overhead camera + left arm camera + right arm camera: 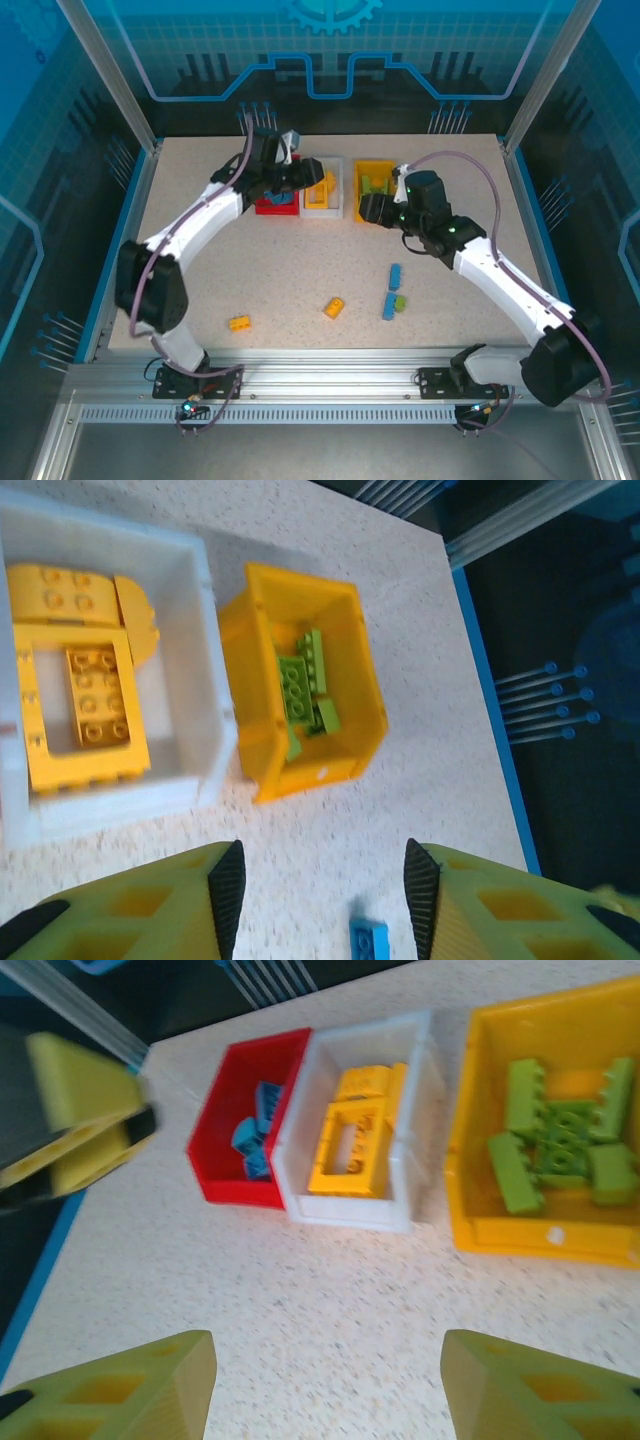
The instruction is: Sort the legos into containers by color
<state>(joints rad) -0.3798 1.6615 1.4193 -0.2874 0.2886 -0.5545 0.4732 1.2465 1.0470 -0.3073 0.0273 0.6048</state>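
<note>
camera layout: one overhead, two wrist views.
overhead sees the whole table point(300, 270) from behind; wrist cameras look down closely, sharing the white bin point(200, 690) and yellow bin point(250, 680).

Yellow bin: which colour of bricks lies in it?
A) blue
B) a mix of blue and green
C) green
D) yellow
C: the right wrist view looks down into the yellow bin, and the bricks in it are all green bricks.
</note>
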